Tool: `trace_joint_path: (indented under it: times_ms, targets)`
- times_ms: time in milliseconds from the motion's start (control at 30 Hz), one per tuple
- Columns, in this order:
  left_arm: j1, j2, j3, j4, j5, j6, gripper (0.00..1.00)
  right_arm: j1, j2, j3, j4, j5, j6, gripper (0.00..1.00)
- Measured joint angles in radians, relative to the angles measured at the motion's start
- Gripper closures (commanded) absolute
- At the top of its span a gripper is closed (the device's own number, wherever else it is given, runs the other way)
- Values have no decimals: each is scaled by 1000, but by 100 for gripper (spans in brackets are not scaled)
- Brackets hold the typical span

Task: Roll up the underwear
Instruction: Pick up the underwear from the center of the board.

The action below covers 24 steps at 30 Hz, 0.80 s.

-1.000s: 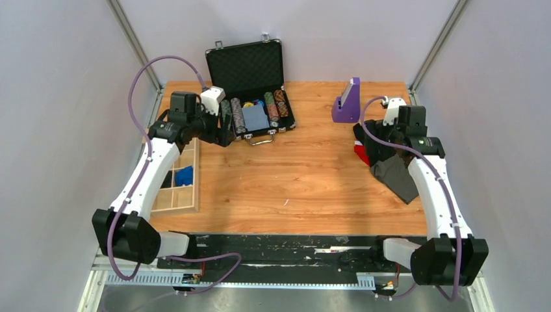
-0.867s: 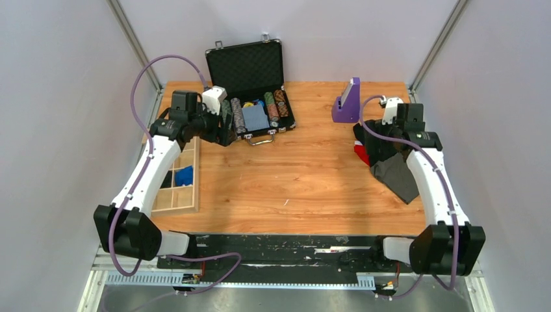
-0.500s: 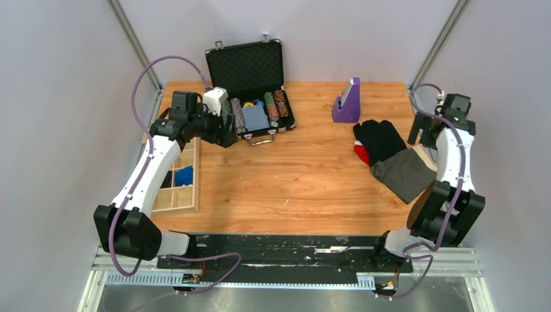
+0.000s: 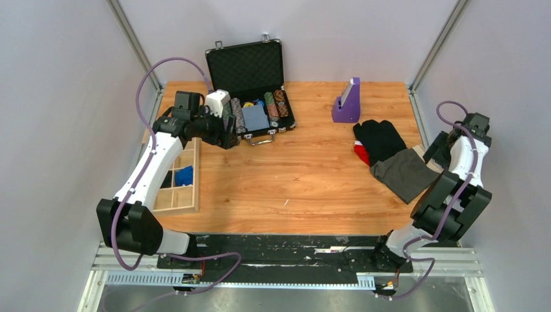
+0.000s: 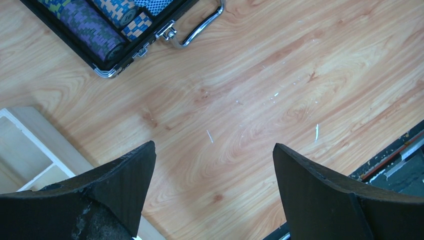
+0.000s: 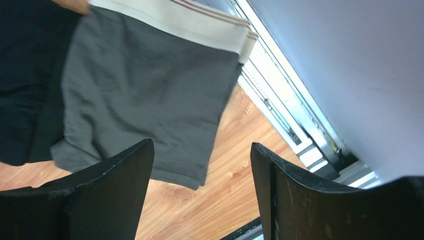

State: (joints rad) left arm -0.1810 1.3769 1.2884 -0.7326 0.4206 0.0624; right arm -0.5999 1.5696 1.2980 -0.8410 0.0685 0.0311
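The underwear [image 4: 404,173] is a dark charcoal-grey garment with a cream waistband, lying flat at the table's right edge. It fills the upper left of the right wrist view [image 6: 145,100]. It overlaps a jet-black garment [image 4: 380,138], with a bit of red cloth [image 4: 360,153] beneath. My right gripper [image 4: 440,148] is open and empty, raised just right of the underwear; in its wrist view [image 6: 200,165] the garment's corner lies between the fingers. My left gripper [image 4: 229,133] is open and empty over bare wood by the poker-chip case; it also shows in the left wrist view [image 5: 212,167].
An open black poker-chip case [image 4: 253,97] stands at the back left; its handle shows in the left wrist view [image 5: 200,30]. A purple stand [image 4: 347,103] is at the back right. A wooden compartment tray [image 4: 179,182] holding a blue item sits on the left edge.
My right arm has swung off the garments to the table's right edge and folded back, uncovering the underwear and black garment. The left arm has barely moved.
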Motion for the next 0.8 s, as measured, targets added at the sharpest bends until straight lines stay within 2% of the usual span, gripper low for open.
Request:
trace_joint_path:
  times_ms: [133,367,400,467,500,633,800]
  targets:
    - [0,0,2,-5,0,0,5,-48,7,-61,2,-9,12,40]
    - [0,8,18,-12,0,4,5,-51,57,-107,31,-42,9,47]
    - [0,9,18,-12,0,5,5,-51,64,-107,40,-43,9,44]
    - [0,9,18,-13,-1,7,5,-51,77,-107,51,-54,10,29]
    - [0,9,18,-13,-2,7,5,-51,80,-108,54,-63,14,28]
    - [0,9,18,-15,-5,11,5,-51,80,-145,61,-105,22,43]
    - [0,9,18,-20,-8,14,5,-50,80,-221,54,-138,43,46]
